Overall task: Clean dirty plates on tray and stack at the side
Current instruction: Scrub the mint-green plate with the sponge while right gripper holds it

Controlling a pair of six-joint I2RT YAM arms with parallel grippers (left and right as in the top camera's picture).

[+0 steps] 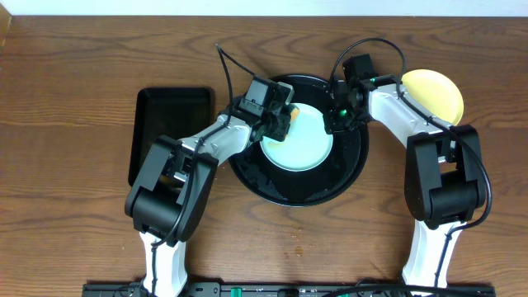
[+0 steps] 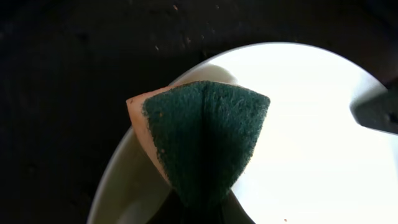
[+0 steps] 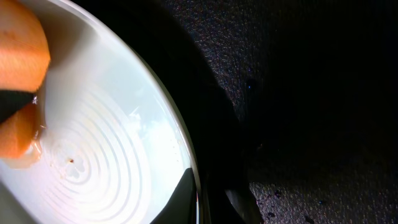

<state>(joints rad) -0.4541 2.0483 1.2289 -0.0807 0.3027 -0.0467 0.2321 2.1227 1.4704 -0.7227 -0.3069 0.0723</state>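
Observation:
A pale mint-blue plate [image 1: 299, 140] lies in the round black tray [image 1: 351, 169]. My left gripper [image 1: 280, 122] is shut on the folded green-and-yellow sponge [image 2: 205, 140], which rests on the plate's [image 2: 311, 137] upper left part. My right gripper [image 1: 337, 118] is shut on the plate's right rim [image 3: 194, 186], one finger inside and one outside. A small brown speck [image 3: 71, 160] sits on the plate's ridged centre [image 3: 106, 155]. A pale yellow plate [image 1: 435, 92] lies on the table right of the tray. The third plate is hidden or out of view.
A smaller black rectangular tray [image 1: 169, 124] lies on the wooden table [image 1: 74, 165] left of the round tray. Both arms' cables arch over the round tray's far side.

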